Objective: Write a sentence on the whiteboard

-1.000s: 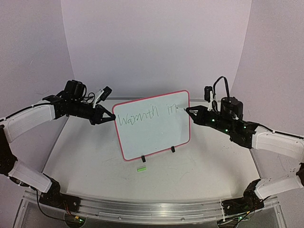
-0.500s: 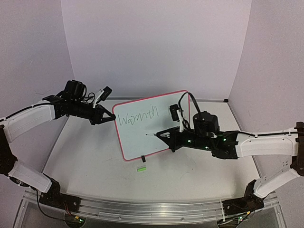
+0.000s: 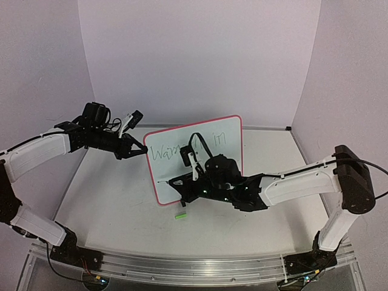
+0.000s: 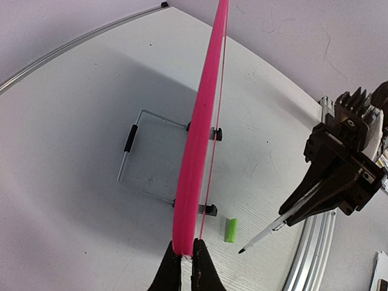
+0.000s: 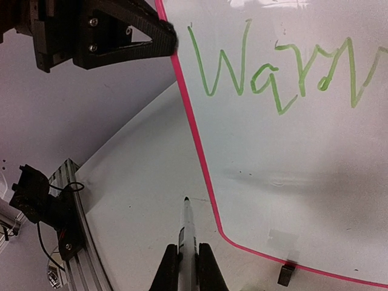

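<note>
Left hand (image 3: 144, 149) pinches whiteboard (image 3: 165, 174); white table (image 3: 115, 206), lilac walls (image 3: 200, 60).

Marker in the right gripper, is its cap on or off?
Off: the marker shows a bare tip, and the green cap lies on the table near the whiteboard.

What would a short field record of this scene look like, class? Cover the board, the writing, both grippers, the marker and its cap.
whiteboard: upright, pink frame
sentence: green, one line so far, begins "Warm"
left gripper: shut on the whiteboard's left edge
right gripper: shut on the marker
marker: uncapped, tip apart from the board, near its lower left corner
cap: green, lying on the table in front of the board
</note>
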`<state>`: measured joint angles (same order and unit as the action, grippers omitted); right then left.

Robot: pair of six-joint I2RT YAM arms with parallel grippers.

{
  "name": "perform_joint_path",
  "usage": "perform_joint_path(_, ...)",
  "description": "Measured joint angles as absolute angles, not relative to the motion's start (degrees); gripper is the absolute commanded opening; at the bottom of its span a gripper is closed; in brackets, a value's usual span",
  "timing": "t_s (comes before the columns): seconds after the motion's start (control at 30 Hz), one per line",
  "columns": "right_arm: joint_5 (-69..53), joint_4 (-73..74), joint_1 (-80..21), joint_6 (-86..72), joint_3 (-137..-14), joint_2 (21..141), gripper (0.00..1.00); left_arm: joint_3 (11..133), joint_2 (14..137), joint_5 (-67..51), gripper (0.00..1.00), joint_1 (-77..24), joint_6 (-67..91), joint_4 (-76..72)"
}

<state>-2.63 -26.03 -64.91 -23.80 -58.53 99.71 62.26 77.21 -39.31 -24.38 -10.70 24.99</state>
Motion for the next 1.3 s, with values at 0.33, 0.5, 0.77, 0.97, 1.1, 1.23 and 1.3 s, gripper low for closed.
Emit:
perform_joint_path(0.33, 2.4, -27.2, -64.8, -24.7, -61.0, 102.7, 0.00, 62.3, 77.2, -39.3, 0.00, -24.4, -10.7, 25.0)
perform_joint_path(0.5, 3.5, -27.5, -64.5, -25.2, -62.1, 103.5, 0.00, 62.3, 77.2, -39.3, 0.00, -24.4, -10.7, 25.0)
perform_joint_path(0.77, 4.0, -27.7, -63.4, -26.0, -62.6, 104.6, 0.00, 62.3, 77.2, -39.2, 0.00, -24.5, -10.7, 25.0)
perform_joint_path(0.97, 3.0, -27.8, -63.4, -25.9, -64.0, 105.6, 0.00, 62.3, 77.2, -39.0, 0.00, -24.5, -10.7, 24.9)
perform_joint_path(1.1, 2.2, -27.8, -63.4, -25.8, -64.8, 106.1, 0.00, 62.3, 77.2, -39.0, 0.00, -24.5, -10.7, 24.9)
perform_joint_path(1.23, 1.7, -27.8, -63.4, -25.8, -64.8, 106.4, 0.00, 62.3, 77.2, -39.0, 0.00, -24.5, -10.7, 24.9)
perform_joint_path(1.3, 1.4, -27.8, -63.4, -25.9, -64.8, 106.6, 0.00, 62.3, 77.2, -39.0, 0.00, -24.5, -10.7, 24.9)
